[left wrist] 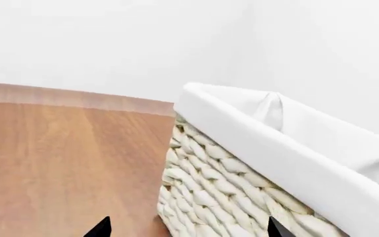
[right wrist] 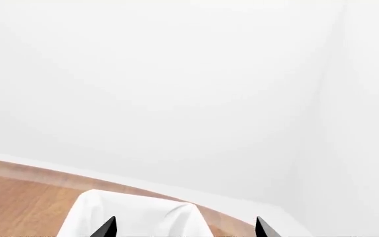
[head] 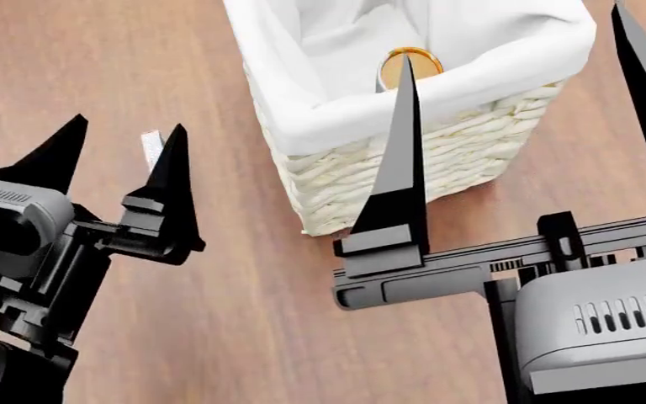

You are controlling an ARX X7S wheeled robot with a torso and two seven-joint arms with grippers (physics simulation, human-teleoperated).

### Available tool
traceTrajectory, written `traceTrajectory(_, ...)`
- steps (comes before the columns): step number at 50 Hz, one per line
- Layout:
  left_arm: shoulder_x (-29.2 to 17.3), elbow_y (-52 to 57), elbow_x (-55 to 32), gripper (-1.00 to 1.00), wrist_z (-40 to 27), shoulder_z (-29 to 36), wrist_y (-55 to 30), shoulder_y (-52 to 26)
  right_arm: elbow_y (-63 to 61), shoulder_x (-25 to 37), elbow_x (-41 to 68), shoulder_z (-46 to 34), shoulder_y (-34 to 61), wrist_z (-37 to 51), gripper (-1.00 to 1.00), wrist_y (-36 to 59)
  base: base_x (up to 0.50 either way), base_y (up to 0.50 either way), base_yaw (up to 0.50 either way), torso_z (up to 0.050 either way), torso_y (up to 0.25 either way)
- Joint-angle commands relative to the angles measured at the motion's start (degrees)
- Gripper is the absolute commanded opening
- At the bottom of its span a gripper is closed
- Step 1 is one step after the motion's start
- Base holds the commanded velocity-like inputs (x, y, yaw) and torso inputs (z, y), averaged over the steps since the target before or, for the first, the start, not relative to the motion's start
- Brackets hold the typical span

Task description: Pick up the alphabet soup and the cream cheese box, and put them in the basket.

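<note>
The wooden floor (head: 166, 50) carries the basket (head: 447, 156) at far centre, a woven cream container whose white liner (head: 335, 109) folds over the rim; inside it the alphabet soup (head: 410, 64) shows its gold end upward, partly hidden by a finger of the right gripper. The right gripper (head: 525, 109) hangs above the basket's near right side, its fingers spread wide apart and holding nothing. The left gripper (head: 121, 160), left of the basket, is likewise spread and empty, and the cream cheese box (head: 150, 146) lies on the floor just behind its right finger, only a white edge visible.
</note>
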Motion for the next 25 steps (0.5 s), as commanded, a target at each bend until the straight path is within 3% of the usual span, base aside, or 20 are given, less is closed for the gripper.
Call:
traceTrajectory(1,0.9,-4.6,-0.8,1.0,1.1,0.1,1.1,0.1,0.1,-0.3,0.2,-0.2,0.2,-0.1,1.0,0.6,0.0,0.0,0.0,0.0,0.0)
traceTrajectory(25,2.5,-14.3,1.2,1.0,3.0,1.2,4.7,-0.5,-0.5,-0.1,0.4,-0.2,-0.3,-0.1,1.0,0.2,0.0,0.0,0.0,0.0,0.0)
